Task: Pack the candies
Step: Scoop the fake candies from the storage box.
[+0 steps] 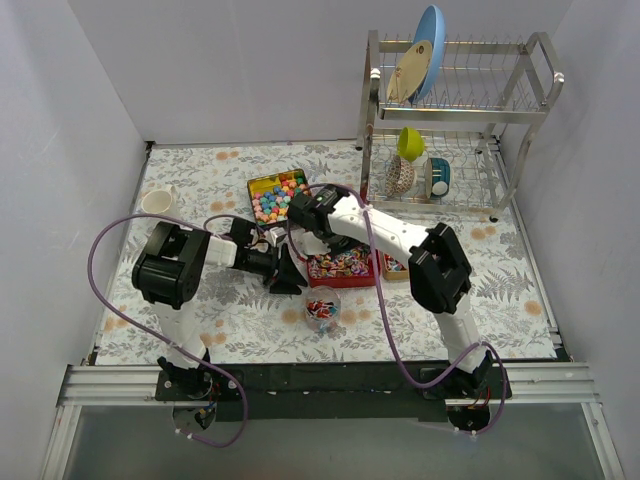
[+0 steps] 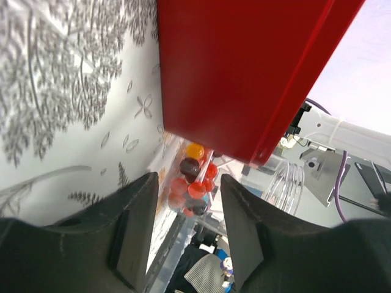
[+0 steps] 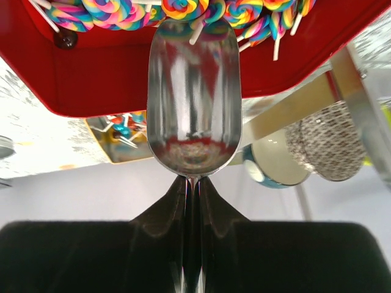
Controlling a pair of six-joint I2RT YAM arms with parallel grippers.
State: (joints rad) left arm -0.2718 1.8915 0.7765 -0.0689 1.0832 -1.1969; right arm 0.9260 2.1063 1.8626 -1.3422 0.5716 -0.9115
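Right hand (image 3: 191,185): fingers pressed together on the thin handle of a metal scoop (image 3: 193,97), pinching it flat. The scoop's bowl looks bare, showing only reflections. Its lip sits at the edge of the swirl lollipops (image 3: 116,15) in the red tin (image 3: 122,79).

Left hand (image 2: 188,183): fingers spread, nothing between them. I hold it low over the table (image 1: 200,330), just beside the red tin's outer wall, facing the glass cup (image 1: 338,312).

Where the candies (image 1: 320,308) lie:
- Glass cup: a small heap of red, orange and dark pieces. The cup stands near the front of the red tin, apart from it.
- Red tin: crowded with mixed-coloured sweets.
- Yellow tin (image 1: 277,193): pastel balls, well filled, behind the red tin and next to my right wrist.
- Small tin (image 1: 393,266): just right of the red tin. Its contents are too small to make out from above.

Also present, well apart from the work: white cup (image 1: 158,202) and dish rack (image 1: 460,110).

Progress, as I judge it: partway. Two tins still carry a good load, but the scoop is not yet loaded. The heap in the glass cup looks like what has been packed so far.
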